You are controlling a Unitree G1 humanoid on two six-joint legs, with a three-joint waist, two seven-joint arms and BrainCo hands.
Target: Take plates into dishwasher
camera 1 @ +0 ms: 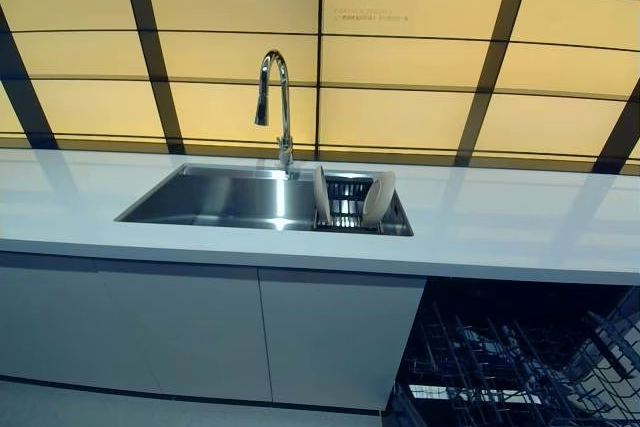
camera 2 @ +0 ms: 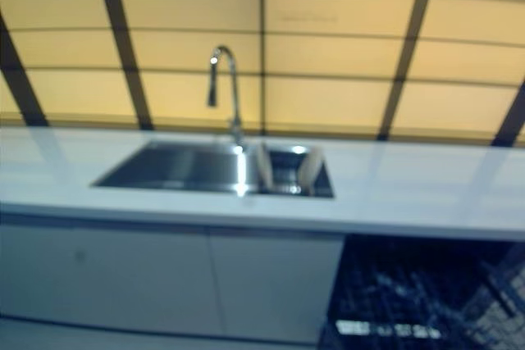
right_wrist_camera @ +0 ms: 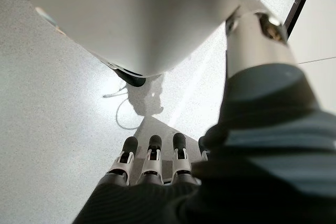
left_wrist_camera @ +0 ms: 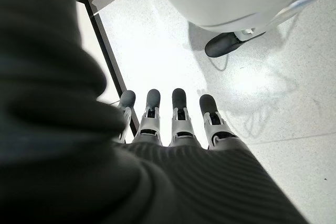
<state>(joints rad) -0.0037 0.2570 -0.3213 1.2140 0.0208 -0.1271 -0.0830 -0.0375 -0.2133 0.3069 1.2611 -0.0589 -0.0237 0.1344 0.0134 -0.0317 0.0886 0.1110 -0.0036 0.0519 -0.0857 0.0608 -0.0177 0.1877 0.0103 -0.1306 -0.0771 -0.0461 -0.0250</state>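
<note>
Dark-tipped white fingers hang straight and empty on both the left hand [left_wrist_camera: 173, 121] and the right hand [right_wrist_camera: 152, 163], each pointing at the floor and holding nothing. Nearest the head camera, the dishwasher rack [camera 1: 520, 367] stands pulled out below the white counter [camera 1: 520, 222] at lower right, and further back two white plates [camera 1: 379, 197] stand on edge in a wire drainer [camera 1: 350, 209] at the right end of the steel sink [camera 1: 220, 197]. Lifting a plate could go wrong if it catches the drainer wires or strikes the tap [camera 1: 275, 97] just behind, and the counter edge lies between sink and rack.
</note>
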